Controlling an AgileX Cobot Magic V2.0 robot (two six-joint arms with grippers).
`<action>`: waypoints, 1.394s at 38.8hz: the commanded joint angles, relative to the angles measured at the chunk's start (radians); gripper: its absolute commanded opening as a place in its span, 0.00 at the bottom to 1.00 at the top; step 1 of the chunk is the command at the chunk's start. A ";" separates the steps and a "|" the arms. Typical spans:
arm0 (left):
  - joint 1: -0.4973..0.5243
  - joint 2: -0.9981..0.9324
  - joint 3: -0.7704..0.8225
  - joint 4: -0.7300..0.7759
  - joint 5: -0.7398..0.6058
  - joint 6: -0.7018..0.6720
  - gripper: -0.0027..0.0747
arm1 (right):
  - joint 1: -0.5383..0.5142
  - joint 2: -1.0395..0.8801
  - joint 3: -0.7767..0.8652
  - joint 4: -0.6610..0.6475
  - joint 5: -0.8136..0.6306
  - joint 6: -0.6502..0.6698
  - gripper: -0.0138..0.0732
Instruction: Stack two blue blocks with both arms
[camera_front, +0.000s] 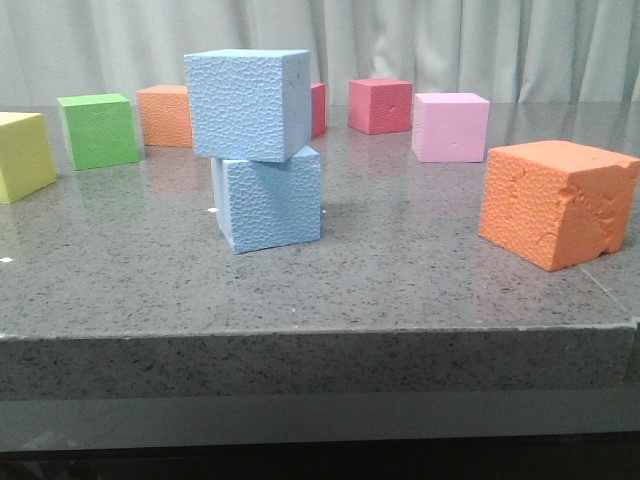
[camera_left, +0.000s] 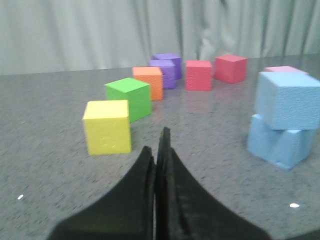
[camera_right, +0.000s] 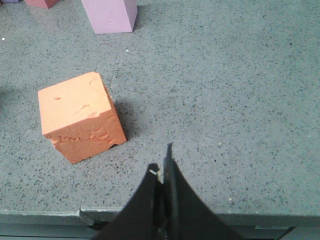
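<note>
A: Start with the table (camera_front: 400, 290). The stack stands on it towards your left of centre, and I place everything from that stack. The upper blue block (camera_front: 247, 103) sits on the lower blue block (camera_front: 268, 203), but twisted and pushed off towards the green block's side, so one edge overhangs. My judgement: the stacking looks done, though the seat is poor.

B: So what topples it?

A: A knock or a shake of the table, most likely. The foam looks light, and the overhang leaves you little margin. The big orange block (camera_front: 556, 202) lies well apart to the right of the stack, the yellow block (camera_left: 107, 126) and green block (camera_left: 129, 98) well apart to its left; none touches it.

B: And the pincers?

A: Left gripper (camera_left: 157, 155): fingers pressed together, holding nothing, the stack off to one side of it. Right gripper (camera_right: 162, 167): also closed and empty, near the table's front edge beside the big orange block. If you swing either arm across the middle, you risk clipping the upper block.
</note>
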 joint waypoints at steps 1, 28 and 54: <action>0.102 -0.010 0.028 -0.014 -0.116 0.000 0.01 | -0.003 0.004 -0.024 -0.021 -0.067 -0.004 0.08; 0.301 -0.012 0.222 -0.014 -0.353 0.000 0.01 | -0.003 0.004 -0.024 -0.021 -0.067 -0.004 0.08; 0.301 -0.012 0.222 -0.014 -0.353 0.000 0.01 | -0.003 0.004 -0.024 -0.021 -0.067 -0.004 0.08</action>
